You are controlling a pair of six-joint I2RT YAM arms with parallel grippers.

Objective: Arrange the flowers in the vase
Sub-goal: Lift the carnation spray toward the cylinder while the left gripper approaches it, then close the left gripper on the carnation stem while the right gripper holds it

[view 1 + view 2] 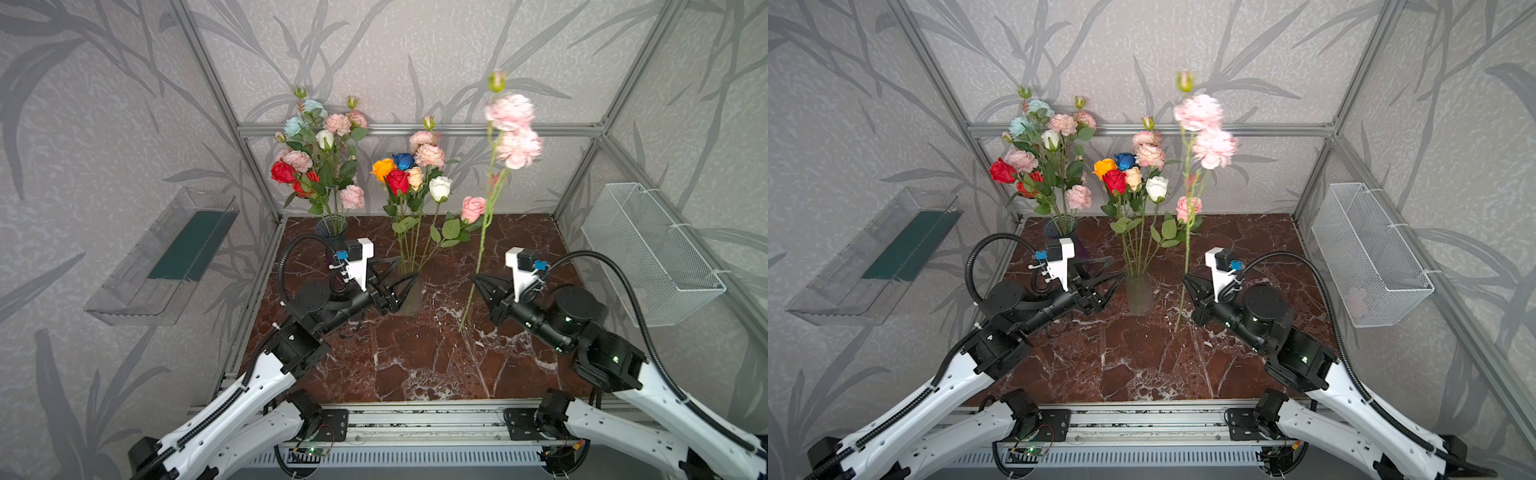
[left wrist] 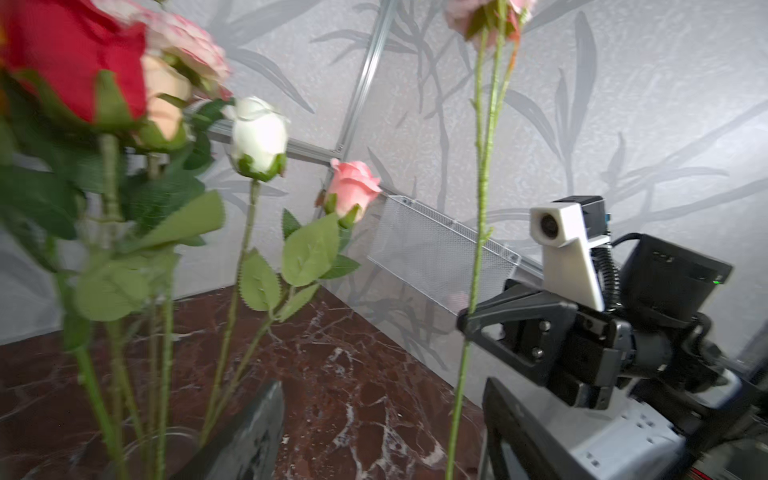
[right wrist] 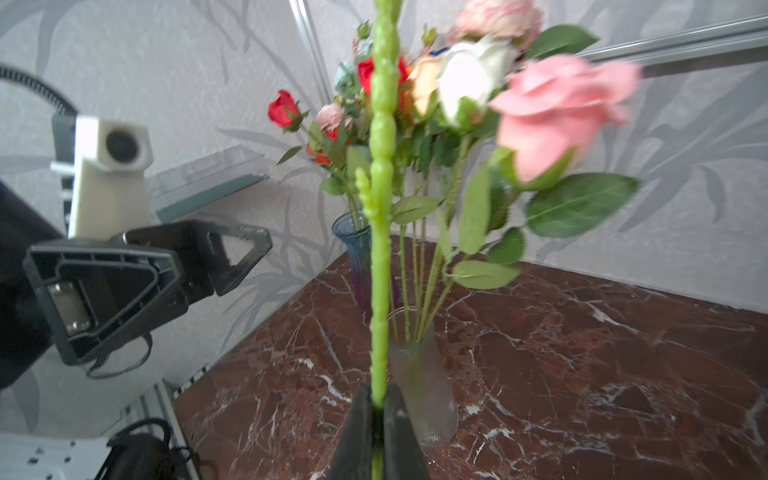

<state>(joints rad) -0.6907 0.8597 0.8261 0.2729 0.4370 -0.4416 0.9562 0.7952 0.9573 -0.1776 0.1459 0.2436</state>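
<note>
My right gripper is shut on the long green stem of a pink peony sprig. The sprig stands nearly upright to the right of the frosted vase; its lower end hangs well above the marble top. That vase holds several flowers: red, orange, blue, cream, white and pink. My left gripper is open beside the vase's left rim, holding nothing. In the left wrist view the held stem runs between that gripper's fingers.
A blue vase with a second bunch of flowers stands at the back left corner. A white wire basket hangs on the right wall and a clear tray on the left wall. Metal frame posts edge the marble top.
</note>
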